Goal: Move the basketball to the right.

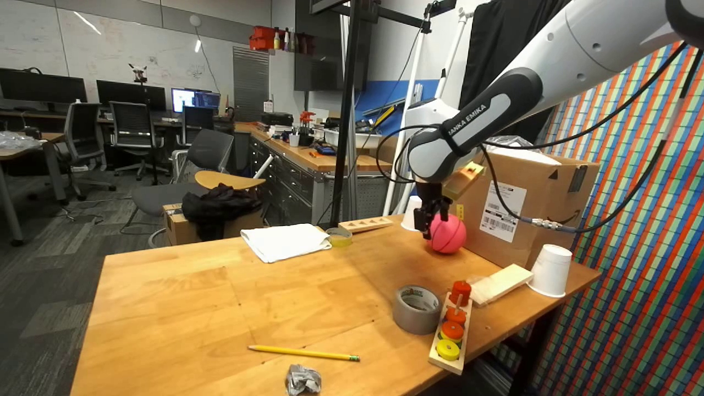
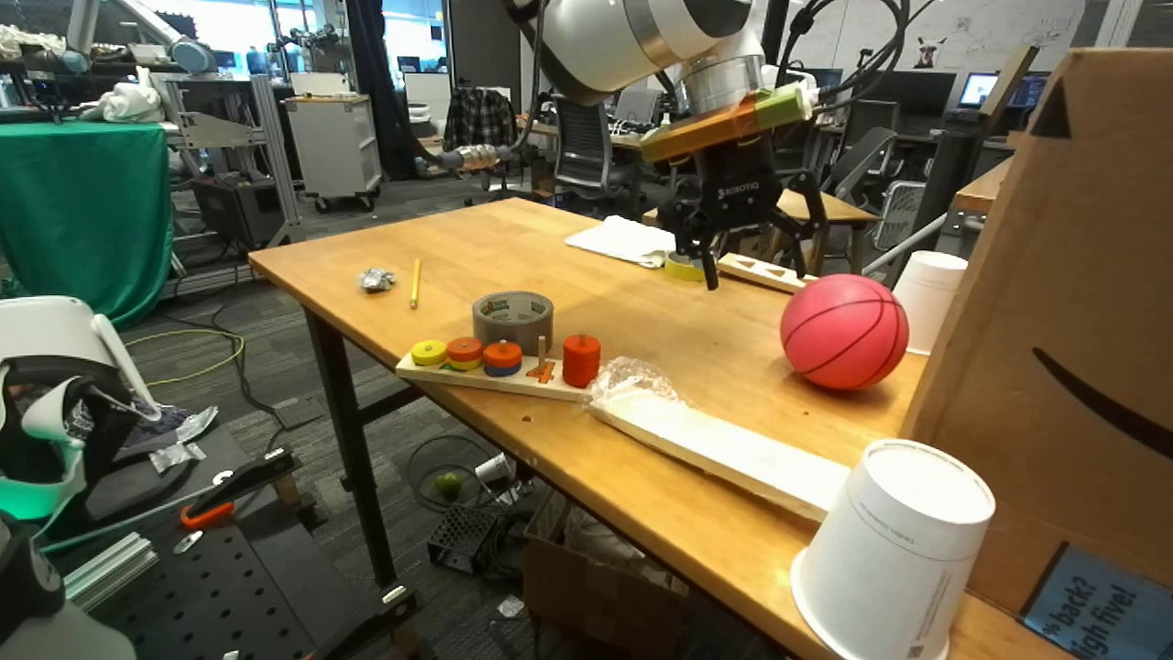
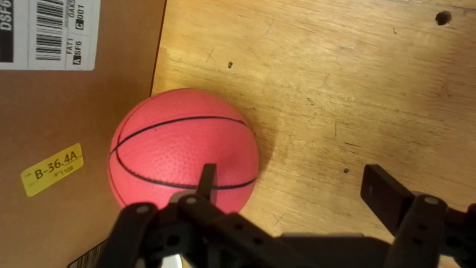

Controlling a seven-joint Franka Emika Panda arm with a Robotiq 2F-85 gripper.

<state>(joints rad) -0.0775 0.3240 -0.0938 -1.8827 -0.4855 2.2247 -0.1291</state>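
Nearest the camera in an exterior view: white paper cup (image 2: 893,550), upside down close to a corner of the desk (image 1: 192,308), by the cardboard box (image 1: 542,192). Basketball (image 2: 845,332) sits on the desk just beside the box, between the two side edges; contact with the cardboard cannot be told. Tool (image 3: 290,175) hangs above, jaws spread wide, nothing held; in the wrist view its box-side finger (image 3: 207,180) overlaps the ball, the other finger is over the desk top.

Risks (my judgement): closing at this offset likely shoves the ball instead of straddling it, as the box-side finger is not past it. Descending here could press that finger on the ball and roll it along the box, towards the far cup (image 2: 926,298) or off a side edge.

Containers: both cups look inverted, insides hidden. Box has plastic wrap (image 1: 520,144) showing at its top; contents below unseen. Carton (image 2: 596,596) beneath the desk holds something pale, too dim to name
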